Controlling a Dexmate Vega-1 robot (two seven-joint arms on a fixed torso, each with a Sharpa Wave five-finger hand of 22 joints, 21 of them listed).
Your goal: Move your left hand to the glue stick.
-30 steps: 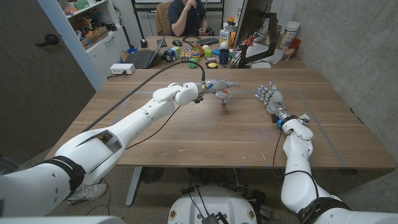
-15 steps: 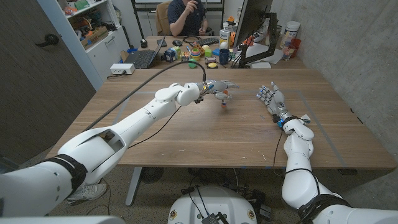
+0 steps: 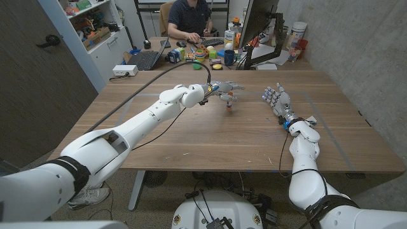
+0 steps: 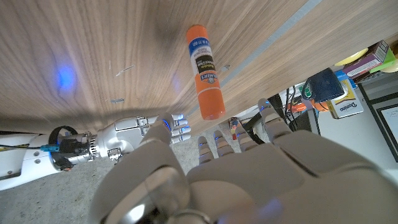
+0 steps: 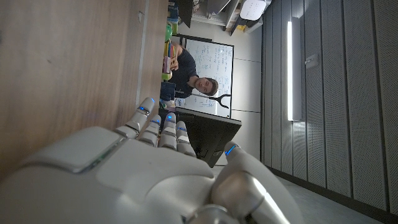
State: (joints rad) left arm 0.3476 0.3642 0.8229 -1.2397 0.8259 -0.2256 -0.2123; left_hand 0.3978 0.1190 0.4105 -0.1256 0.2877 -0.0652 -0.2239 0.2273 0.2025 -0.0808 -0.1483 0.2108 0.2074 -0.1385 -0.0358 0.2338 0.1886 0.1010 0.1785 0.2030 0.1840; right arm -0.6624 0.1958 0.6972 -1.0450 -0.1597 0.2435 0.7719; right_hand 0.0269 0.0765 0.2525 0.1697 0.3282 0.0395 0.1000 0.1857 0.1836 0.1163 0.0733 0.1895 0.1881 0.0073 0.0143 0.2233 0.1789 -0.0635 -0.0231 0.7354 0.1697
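Orange glue stick [image 4: 204, 70] stands upright mid-bench [image 3: 191, 137], right at the fingertips of the left hand [image 3: 224, 90], whose fingers are spread and empty; right hand [image 3: 274, 98] waits off to the side, fingers apart, holding nothing. Risk, as I read it: any further reach nudges the narrow stick and tips it over or rolls it away. Head view shows the stick at the fingers, but I can't tell if they touch.
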